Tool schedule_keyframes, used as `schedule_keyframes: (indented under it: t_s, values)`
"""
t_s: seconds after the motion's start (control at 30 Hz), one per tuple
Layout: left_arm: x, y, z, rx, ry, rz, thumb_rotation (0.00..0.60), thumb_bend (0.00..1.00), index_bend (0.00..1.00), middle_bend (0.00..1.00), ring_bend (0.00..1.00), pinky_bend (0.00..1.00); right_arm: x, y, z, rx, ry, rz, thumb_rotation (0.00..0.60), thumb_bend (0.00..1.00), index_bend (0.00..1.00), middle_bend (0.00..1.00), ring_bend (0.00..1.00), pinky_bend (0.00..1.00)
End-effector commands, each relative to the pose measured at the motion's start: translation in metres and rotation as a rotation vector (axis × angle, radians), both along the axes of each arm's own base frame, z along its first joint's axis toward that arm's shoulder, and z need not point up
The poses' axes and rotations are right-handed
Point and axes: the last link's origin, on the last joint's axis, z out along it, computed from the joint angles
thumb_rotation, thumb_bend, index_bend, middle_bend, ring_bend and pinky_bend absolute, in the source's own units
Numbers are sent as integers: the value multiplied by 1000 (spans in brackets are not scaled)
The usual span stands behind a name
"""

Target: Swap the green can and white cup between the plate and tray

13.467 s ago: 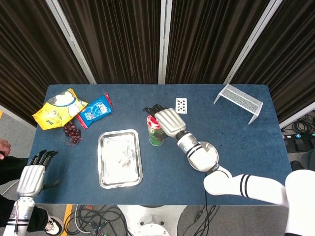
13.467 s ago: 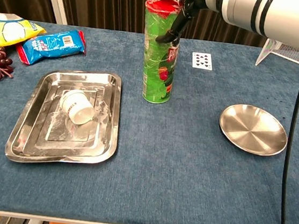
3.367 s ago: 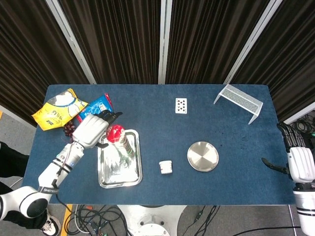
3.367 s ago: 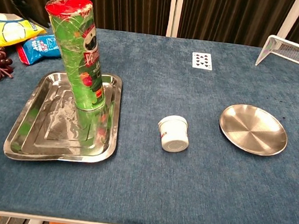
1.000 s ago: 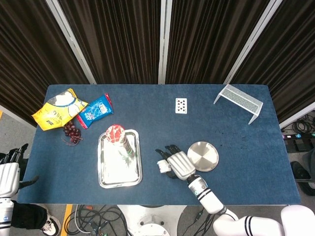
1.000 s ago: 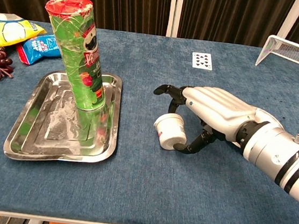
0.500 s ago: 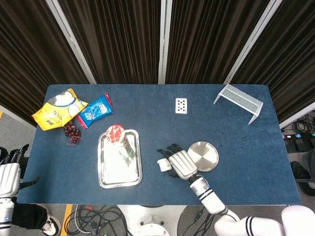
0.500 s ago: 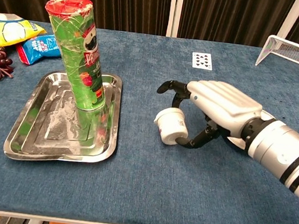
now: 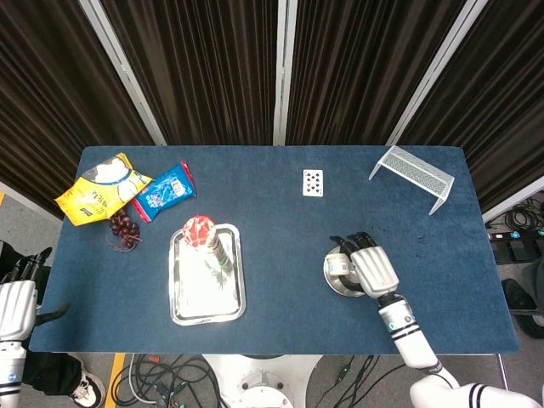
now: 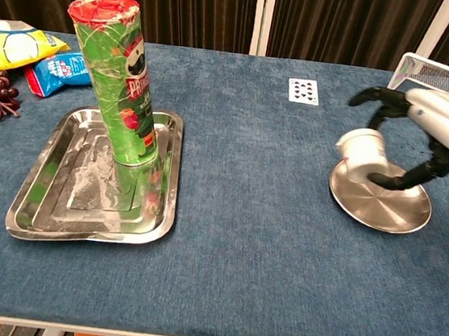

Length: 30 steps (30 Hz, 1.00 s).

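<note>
The green can [image 10: 115,74] with a red lid [image 9: 201,231] stands upright in the steel tray [image 10: 50,205] at the left. My right hand [image 10: 439,132] holds the white cup [image 10: 364,155] tilted on its side just above the left part of the round metal plate [image 10: 390,211]. From the head view the right hand [image 9: 372,270] covers the plate [image 9: 336,282], with the cup [image 9: 338,265] at its left edge. My left hand [image 9: 17,302] hangs off the table's left edge, fingers apart, holding nothing.
A yellow snack bag [image 9: 98,189], a blue packet [image 9: 166,189] and grapes [image 9: 123,228] lie at the back left. A playing card [image 9: 313,182] lies at the back middle. A white wire rack [image 9: 414,172] stands at the back right.
My right hand has lifted the white cup off the cloth and carried it rightward, to just over the plate. The can has moved from the cloth into the tray, and the left hand has moved too.
</note>
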Motion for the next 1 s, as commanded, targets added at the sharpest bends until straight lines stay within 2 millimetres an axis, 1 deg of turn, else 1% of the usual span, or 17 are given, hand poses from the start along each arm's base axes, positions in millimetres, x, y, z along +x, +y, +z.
schedule_keyframes:
  t_s: [0.03,0.13,0.17,0.2,0.23,0.27,0.3,0.33,0.4,0.5,0.57,0.67,0.77,0.8,0.9,1.0]
  values:
    - [1,0,0,-5,1,0,600,58,100,157,129,325,-19,2,5,-1,13,-50,600,225,178,539,197,167]
    - [1,1,-1,-10,7,2,600,58,101,157,129,325,-28,2,3,30,23,-76,600,212,158,527,188,145]
    - [1,1,-1,-10,10,2,600,58,101,157,130,325,-29,2,3,39,23,-80,600,203,135,507,171,132]
    - [1,1,-1,-9,11,2,600,58,101,157,130,325,-30,1,2,45,24,-80,600,192,97,463,134,109]
    - [1,1,-1,-7,12,3,600,58,101,157,127,325,-31,1,2,54,29,-80,600,184,61,404,90,82]
    - [1,1,-1,-6,12,4,600,58,100,157,122,324,-32,1,1,66,37,-83,600,167,27,307,42,46]
    - [1,1,-1,-5,9,6,600,57,101,157,118,324,-34,0,1,85,50,-87,600,151,11,237,20,26]
    - [1,1,-1,-5,6,6,600,58,101,157,112,324,-34,0,1,92,55,-90,600,123,0,141,1,5]
    - [2,2,-3,-7,-3,2,600,57,100,157,110,323,-33,0,5,92,55,-87,600,63,0,29,0,0]
    - [1,2,-4,-6,-12,7,600,56,100,157,110,323,-34,2,16,68,41,-88,600,23,0,0,0,0]
    - [1,0,-4,-10,-23,6,600,56,100,157,110,323,-36,7,25,51,28,-90,600,19,0,0,0,0]
    - [3,-2,-6,-24,-49,-20,600,56,101,157,110,315,-41,22,45,-1,1,-87,600,10,0,0,0,0]
    - [5,-6,-8,-33,-65,-60,600,54,108,157,110,308,-54,49,71,-98,10,-81,600,0,0,0,0,0]
    - [5,-9,-8,-37,-63,-78,600,54,111,157,110,308,-61,61,80,-142,27,-86,600,0,0,0,0,0]
    - [3,-16,-10,-48,-38,-117,600,56,121,157,106,298,-79,92,97,-245,59,-146,600,3,0,0,0,0]
    - [1,-20,-16,-73,-4,-148,600,57,131,149,87,267,-92,114,107,-292,63,-203,600,9,0,0,0,0]
